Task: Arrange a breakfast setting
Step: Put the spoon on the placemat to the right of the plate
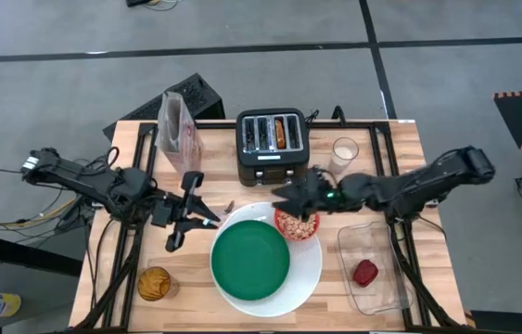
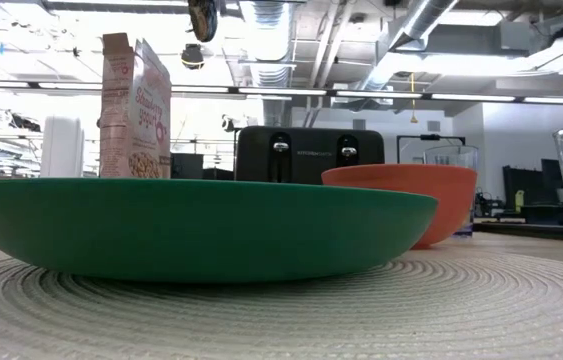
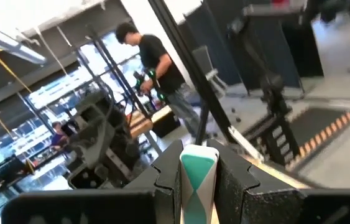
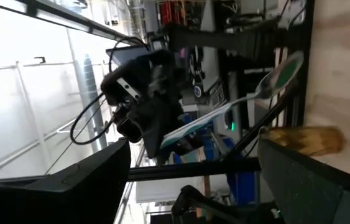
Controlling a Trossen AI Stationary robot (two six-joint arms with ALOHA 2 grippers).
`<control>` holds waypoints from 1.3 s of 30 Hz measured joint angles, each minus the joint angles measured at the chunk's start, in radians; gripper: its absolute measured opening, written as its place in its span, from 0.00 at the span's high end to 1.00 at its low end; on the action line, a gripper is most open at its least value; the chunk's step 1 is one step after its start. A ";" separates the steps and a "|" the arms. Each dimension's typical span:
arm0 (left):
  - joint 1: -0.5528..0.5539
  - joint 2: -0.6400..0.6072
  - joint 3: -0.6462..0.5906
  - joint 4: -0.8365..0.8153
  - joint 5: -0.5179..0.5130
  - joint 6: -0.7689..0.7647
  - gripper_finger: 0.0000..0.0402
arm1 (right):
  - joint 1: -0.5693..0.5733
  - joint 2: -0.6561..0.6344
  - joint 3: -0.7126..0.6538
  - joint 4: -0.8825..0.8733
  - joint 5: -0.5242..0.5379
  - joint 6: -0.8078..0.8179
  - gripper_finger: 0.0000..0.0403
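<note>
Left hand (image 1: pixel 189 215), near the counter's (image 1: pixel 135 148) left edge, grips the teal-handled spoon (image 3: pixel 198 180); right hand (image 1: pixel 295 197) released above red bowl (image 1: pixel 297 224).

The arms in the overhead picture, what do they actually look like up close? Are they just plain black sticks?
Not quite plain. Both are dark, jointed limbs of chunky segments. The left arm has a pale silvery cap at its outer end and loose cables trailing off the table edge. The right arm shows a small green light near its wrist. The left gripper and right gripper end in flat, angular black fingers.
</note>
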 joint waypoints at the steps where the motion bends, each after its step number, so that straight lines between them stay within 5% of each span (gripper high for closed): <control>1: 0.000 0.005 0.000 0.000 0.008 0.015 0.88 | 0.004 0.031 0.028 0.001 0.000 0.015 0.08; 18: -0.061 0.046 0.000 -0.050 0.033 0.189 0.89 | 0.020 0.419 0.426 -0.004 -0.118 0.108 0.11; 39: -0.063 0.050 0.000 -0.062 0.021 0.201 0.89 | 0.000 0.511 0.491 -0.034 -0.172 0.148 0.30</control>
